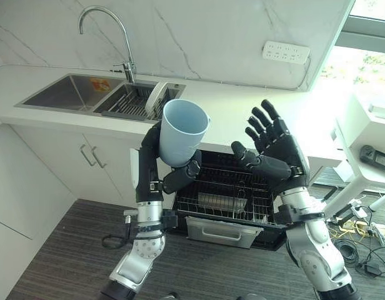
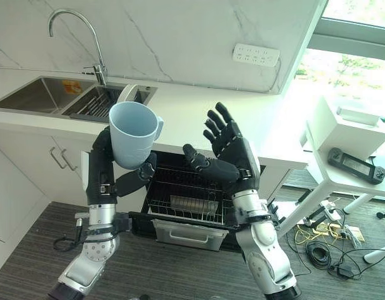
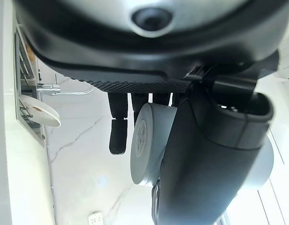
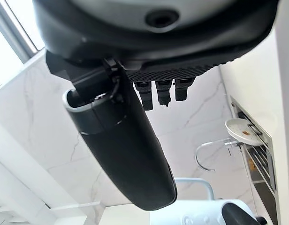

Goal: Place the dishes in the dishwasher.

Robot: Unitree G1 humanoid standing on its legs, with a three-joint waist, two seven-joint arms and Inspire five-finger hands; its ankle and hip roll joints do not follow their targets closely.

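Left hand [image 1: 180,174] fingers curl round the pale blue cup [image 1: 182,132], mouth tilted upward, at frame centre above the open dishwasher rack [image 1: 227,194]; right hand [image 1: 275,153] alongside, fingers spread.

**Where everything sits right now**

Your left hand [image 1: 180,177] is up in front of the white counter [image 1: 242,106], wrapped round the pale blue plastic mug [image 1: 182,132], which tilts with its mouth up. Your right hand [image 1: 275,153] is just to the right of it, apart from it, fingers spread. Below and behind both hands, the open black dishwasher drawer with its wire rack [image 1: 227,197] sticks out from under the counter. Back left, the steel sink [image 1: 70,92] sits in the counter with the chrome tap [image 1: 120,37] behind it and a white plate [image 1: 156,98] standing in the drainer basin beside it.
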